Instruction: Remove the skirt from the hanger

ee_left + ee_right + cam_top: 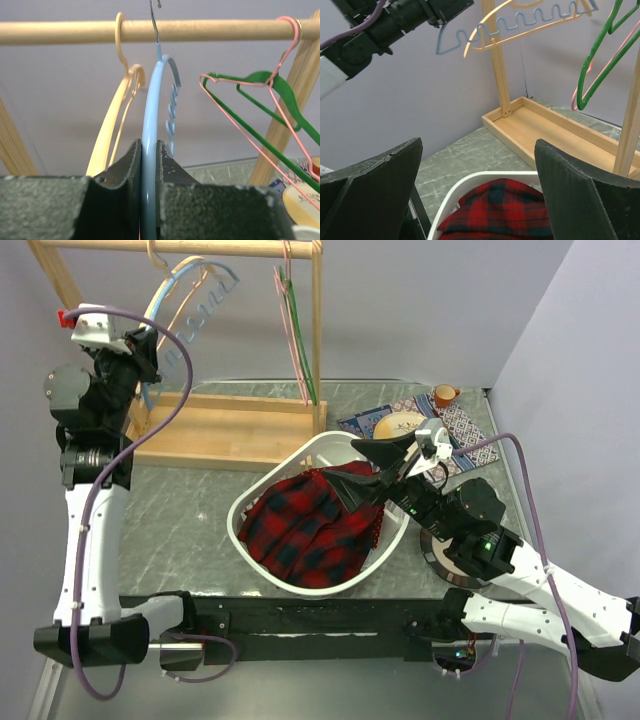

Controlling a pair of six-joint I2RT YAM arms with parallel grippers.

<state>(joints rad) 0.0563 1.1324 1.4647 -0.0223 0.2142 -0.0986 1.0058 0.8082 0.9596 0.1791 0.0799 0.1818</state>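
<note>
The red and black plaid skirt (312, 525) lies in the white basket (250, 502), off any hanger; it also shows in the right wrist view (502, 207). My left gripper (150, 358) is shut on the light blue hanger (150, 150), which it holds up at the wooden rail (75, 31). The blue hanger (190, 300) is bare. My right gripper (375, 465) is open and empty, high above the basket's far right part, over the skirt. In the right wrist view its fingers (580, 195) frame the skirt and the basket rim (470, 182).
A wooden rack with a tray base (230, 430) stands at the back left. On its rail hang a tan hanger (112, 125), a green hanger (272, 87) and a pink wire hanger (240, 125). A patterned cloth (455, 425) with a plate and an orange cup (444, 394) lies at the back right.
</note>
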